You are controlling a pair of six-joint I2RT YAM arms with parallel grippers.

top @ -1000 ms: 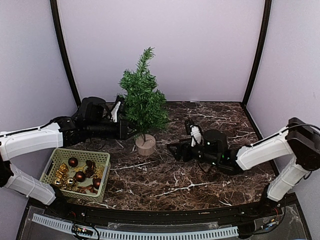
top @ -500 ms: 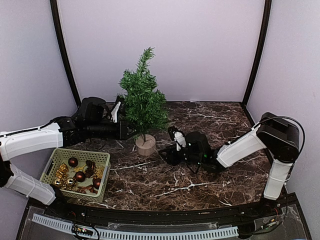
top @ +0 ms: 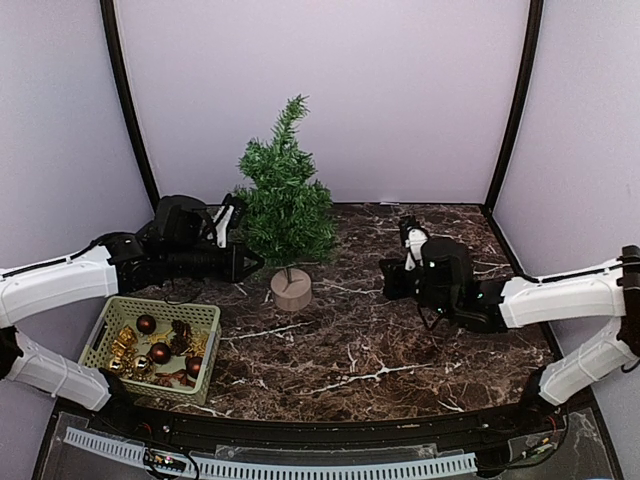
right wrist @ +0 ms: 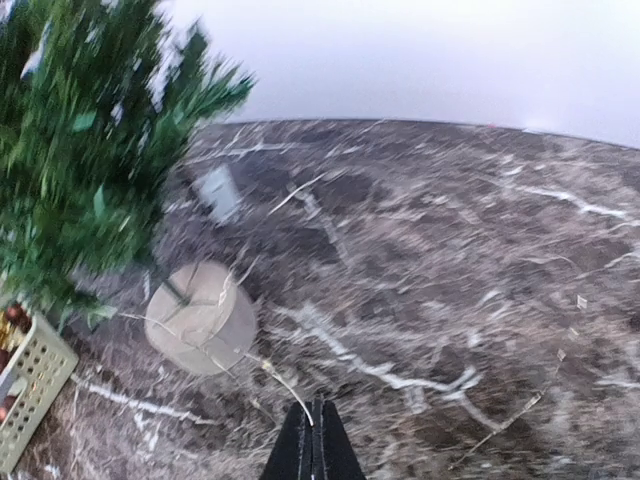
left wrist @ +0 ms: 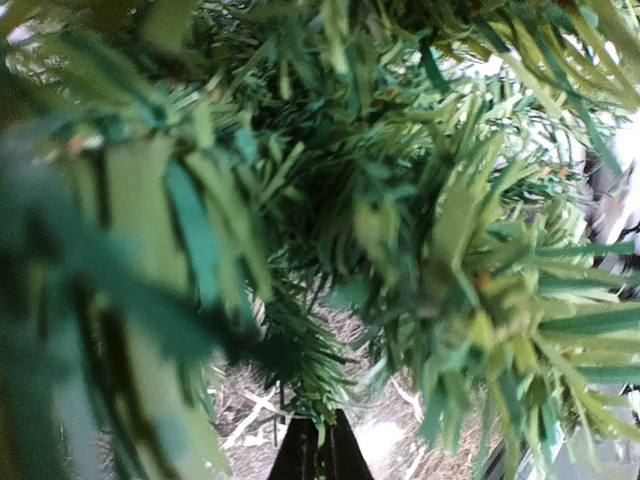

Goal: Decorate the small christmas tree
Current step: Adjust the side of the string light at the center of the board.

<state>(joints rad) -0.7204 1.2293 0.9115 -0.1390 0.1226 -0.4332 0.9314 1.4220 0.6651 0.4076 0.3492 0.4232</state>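
Small dark-green bristly christmas tree (top: 285, 200) stands seemingly undecorated near the far edge of the dark marble-patterned table (top: 400, 360), left gripper (left wrist: 320, 450) pinched shut among its lower needles, right gripper (right wrist: 312, 435) closed on nothing visible; next move, likely: left gripper shifting the tree slightly left by its lower branches.

White links (top: 60, 280), black joints (top: 180, 225); left pincer (left wrist: 320, 452), right pincer (right wrist: 312, 445) apparently black.
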